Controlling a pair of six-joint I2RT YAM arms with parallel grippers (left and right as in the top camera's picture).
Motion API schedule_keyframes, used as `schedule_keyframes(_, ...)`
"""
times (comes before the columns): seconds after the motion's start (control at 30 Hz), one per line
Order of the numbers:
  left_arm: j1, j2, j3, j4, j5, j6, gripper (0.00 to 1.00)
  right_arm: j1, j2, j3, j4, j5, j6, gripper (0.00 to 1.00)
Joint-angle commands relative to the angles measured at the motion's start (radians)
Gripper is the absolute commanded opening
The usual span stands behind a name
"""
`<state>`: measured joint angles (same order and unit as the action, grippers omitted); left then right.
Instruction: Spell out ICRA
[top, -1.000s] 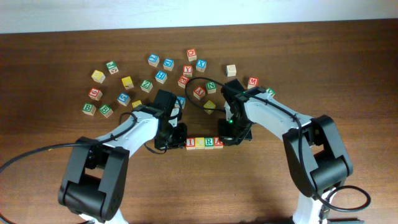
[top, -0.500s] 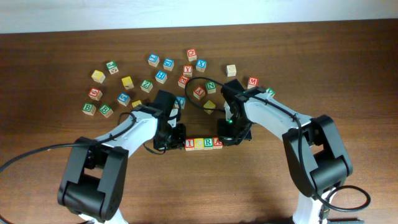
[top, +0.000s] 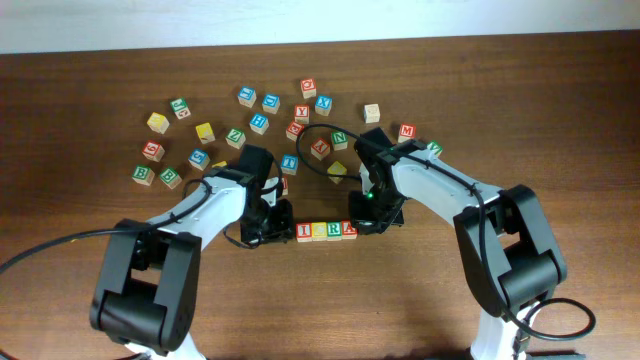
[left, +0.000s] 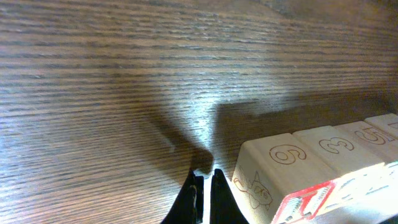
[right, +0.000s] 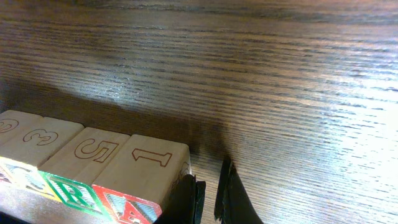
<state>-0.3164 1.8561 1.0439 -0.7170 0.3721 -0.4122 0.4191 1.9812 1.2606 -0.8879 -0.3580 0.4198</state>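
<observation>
Left gripper (left: 204, 185) shifted slightly leftward, toward robot base (wrist swung outward too), beside ICRA (top: 325, 230) row.

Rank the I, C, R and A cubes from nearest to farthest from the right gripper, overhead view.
1. A cube, right end of row, beside the right gripper.
2. R cube, second from right.
3. C cube, second from left.
4. I cube, left end, by the left gripper.

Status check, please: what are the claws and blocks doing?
Left gripper shut, right gripper shut, both empty. ICRA row lined up between them. Nothing blocking.
</observation>
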Motion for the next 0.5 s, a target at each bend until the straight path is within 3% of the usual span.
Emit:
schedule_keyframes(0.0,-0.028,0.029,-0.026,0.009,0.003,-0.012,0.0,0.014,0.006,-0.016,0.006,-0.009,0.008,0.05)
schedule_keyframes(0.47,-0.033,0.029,-0.026,0.027,-0.049,-0.013,0.0,0.014,0.006,-0.016,0.002,-0.01,0.008,0.04)
